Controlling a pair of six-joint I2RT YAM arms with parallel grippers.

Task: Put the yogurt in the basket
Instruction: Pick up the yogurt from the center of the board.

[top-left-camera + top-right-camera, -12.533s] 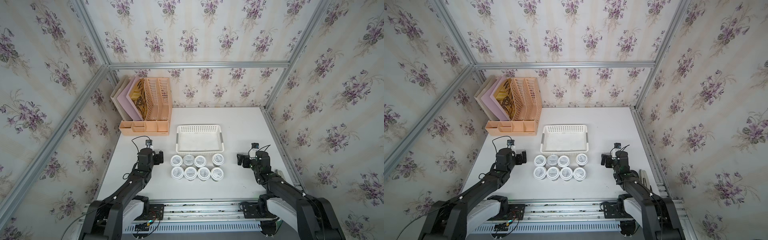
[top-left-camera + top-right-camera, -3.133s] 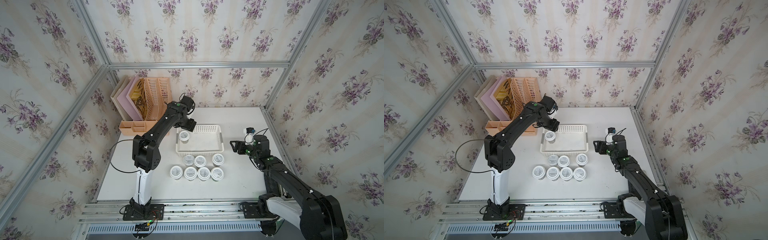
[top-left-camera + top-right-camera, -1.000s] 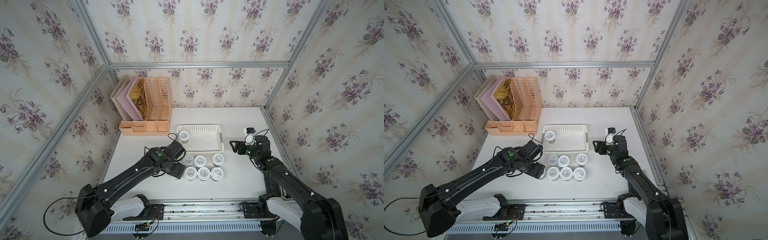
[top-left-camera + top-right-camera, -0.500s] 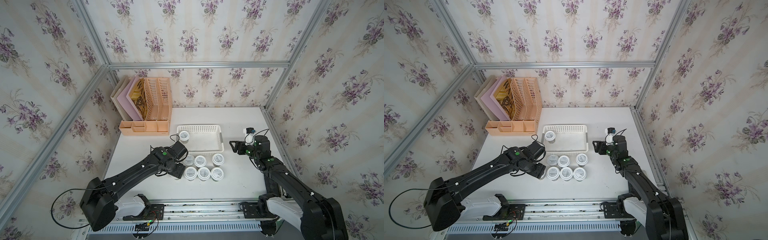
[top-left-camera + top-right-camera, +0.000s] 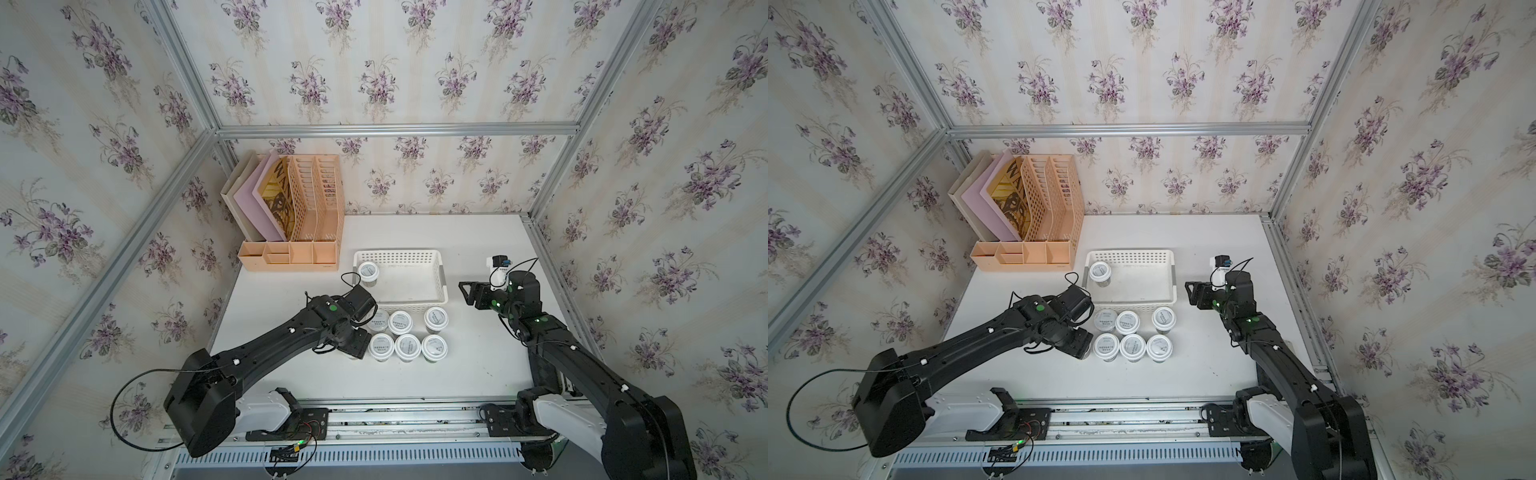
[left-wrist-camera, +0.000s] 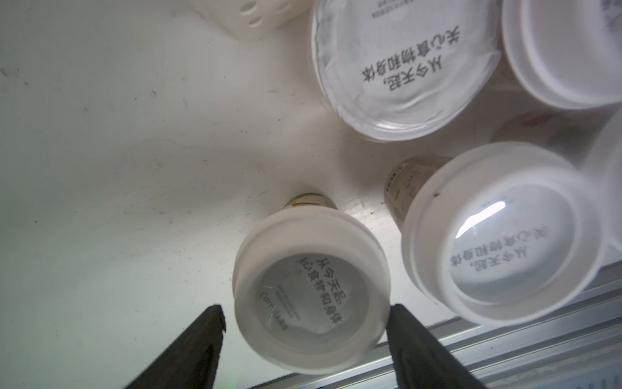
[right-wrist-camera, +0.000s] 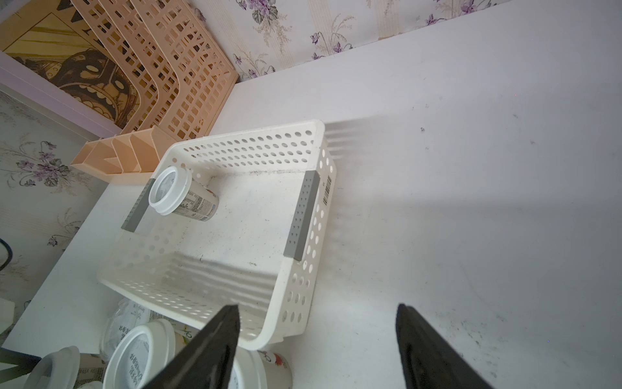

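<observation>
**Left gripper** (image 6: 306,316): it reaches down at the near-left corner of the cup cluster, with its jaws straddling the near-left yogurt cup (image 6: 311,296).
- In the left wrist view one finger (image 6: 407,336) sits at the lid rim. A thin sliver of table shows between the other finger and the lid.
- It cannot be told whether the cup is actually clamped.
- The cup is upright, with its base on the table (image 5: 478,365). In both top views the gripper body hides it.

**Right gripper** (image 7: 318,310): it hovers over bare table just right of the basket (image 5: 442,276), with its fingers pointing toward the basket's right end. The jaws are wide apart with nothing between them.

**Basketed yogurt cup** (image 5: 368,271): it stands upright in the far-left corner of the basket and is the only cup inside.

**Six other yogurt cups** (image 5: 408,347): they stand upright on the table just in front of the basket's near wall.
- They form two rows of three, packed close together.
- The left cup of the far row shows a flat foil top rather than a raised white rim. The left wrist partly covers it in a top view.

**File organizer** (image 5: 299,216): it is peach and stands at the far-left of the table, left of the basket and apart from it.
</observation>
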